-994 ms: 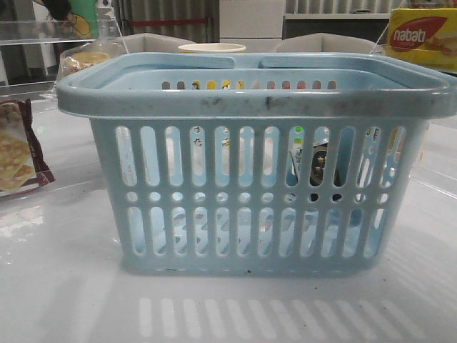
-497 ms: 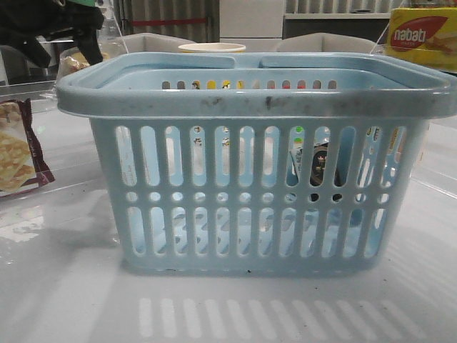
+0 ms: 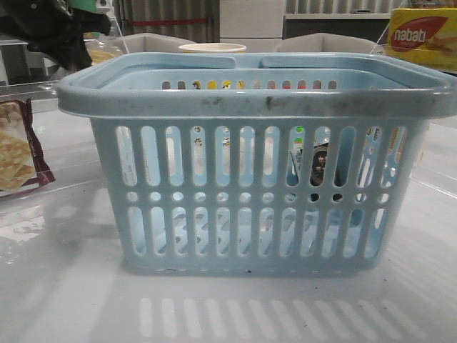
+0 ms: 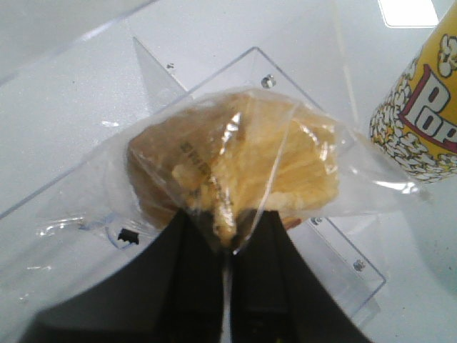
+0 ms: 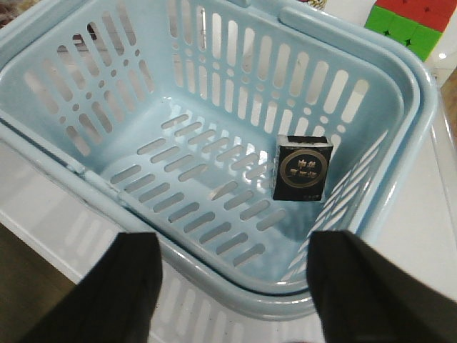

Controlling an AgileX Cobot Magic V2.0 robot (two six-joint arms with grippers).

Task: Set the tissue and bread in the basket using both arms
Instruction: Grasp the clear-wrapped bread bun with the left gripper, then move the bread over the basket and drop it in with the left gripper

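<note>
White glossy tabletop (image 3: 64, 286) fills the lower part of the front view, with shelving and pale chairs blurred behind it. Centre frame stands the light-blue basket (image 3: 250, 100), its wide rim scuffed dark and its handles folded down. Through the slots at lower right of the basket wall, the dark tissue packet (image 3: 319, 166) shows inside. At upper left, the left arm (image 3: 43, 28) appears as a dark mass above and behind the basket rim, with a patch of the bread (image 3: 102, 53) just beside it. A maroon cracker bag (image 3: 18, 153) lies at the left edge, a yellow box (image 3: 423, 36) sits at upper right, and a cream cup rim (image 3: 211, 48) shows behind the basket.

Left wrist view: the left gripper (image 4: 227, 239) has its black fingers drawn together on a fold of the clear bag, pinching the bread (image 4: 235, 164), golden-brown buns in crinkly plastic at centre frame. Below the bag lies a clear acrylic stand (image 4: 314, 100) on the white surface. A popcorn cup (image 4: 421, 114) stands at the right edge.

Right wrist view: the right gripper (image 5: 235, 286) hangs over the near rim of the basket (image 5: 400, 86), its fingers (image 5: 136, 275) spread wide with nothing between them. The tissue packet (image 5: 303, 168) rests at centre right on the slotted basket floor, leaning against the side wall. A red and green cube (image 5: 407, 21) sits outside the basket at upper right.
</note>
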